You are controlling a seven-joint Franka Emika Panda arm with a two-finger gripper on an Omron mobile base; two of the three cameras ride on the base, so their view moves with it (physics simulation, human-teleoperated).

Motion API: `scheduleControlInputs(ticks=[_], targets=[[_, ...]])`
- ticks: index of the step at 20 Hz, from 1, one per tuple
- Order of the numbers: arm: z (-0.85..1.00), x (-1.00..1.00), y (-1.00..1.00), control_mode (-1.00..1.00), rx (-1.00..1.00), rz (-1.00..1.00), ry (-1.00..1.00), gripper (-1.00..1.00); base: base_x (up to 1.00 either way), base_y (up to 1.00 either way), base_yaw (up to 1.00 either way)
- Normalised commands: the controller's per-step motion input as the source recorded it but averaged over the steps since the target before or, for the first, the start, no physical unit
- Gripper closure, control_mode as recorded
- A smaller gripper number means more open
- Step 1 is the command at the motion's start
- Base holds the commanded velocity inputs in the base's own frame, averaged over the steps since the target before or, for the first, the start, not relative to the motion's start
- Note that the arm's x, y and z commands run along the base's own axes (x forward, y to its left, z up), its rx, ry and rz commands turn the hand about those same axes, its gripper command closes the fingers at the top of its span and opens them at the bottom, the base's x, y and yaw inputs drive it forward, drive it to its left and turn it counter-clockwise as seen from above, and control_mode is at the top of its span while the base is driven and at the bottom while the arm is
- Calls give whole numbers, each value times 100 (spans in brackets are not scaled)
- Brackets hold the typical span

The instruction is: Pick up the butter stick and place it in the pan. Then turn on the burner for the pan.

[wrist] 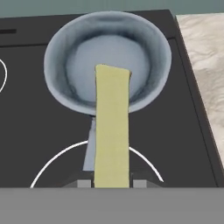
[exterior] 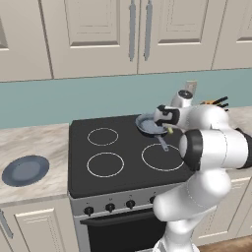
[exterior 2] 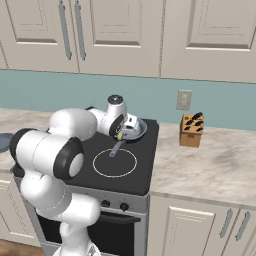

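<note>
Above the back right corner of the stovetop [exterior: 125, 157], my gripper [wrist: 112, 183] is clamped tight on the butter stick [wrist: 112, 127], which juts forward over the near rim of the pan [wrist: 65, 70]. Pan sits on the black glass beyond the large white ring [exterior: 162, 157], handle [exterior: 163, 143] pointing toward me.

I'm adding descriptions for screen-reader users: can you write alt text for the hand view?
A pale yellow butter stick, gripped in the claw, reaches up the middle of the picture toward a round grey-blue pan on the black stovetop. The pan's handle points back toward the claw, across a white-outlined ring; pale countertop lies at the right.
</note>
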Motion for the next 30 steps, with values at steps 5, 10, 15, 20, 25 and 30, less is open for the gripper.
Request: scheduleControlInputs(ticks=[5,10,15,20,25,30], targets=[[-4,18,0,-100,0,0,-7,100,0,0,0],[0,27,3,-100,0,0,-1,100,0,0,0],[0,32,5,-100,0,0,0,100,0,0,0],[0,29,2,-100,0,0,0,100,0,0,0],[-11,18,0,-100,0,0,0,100,0,0,0],[-26,1,0,-100,0,0,0,100,0,0,0]])
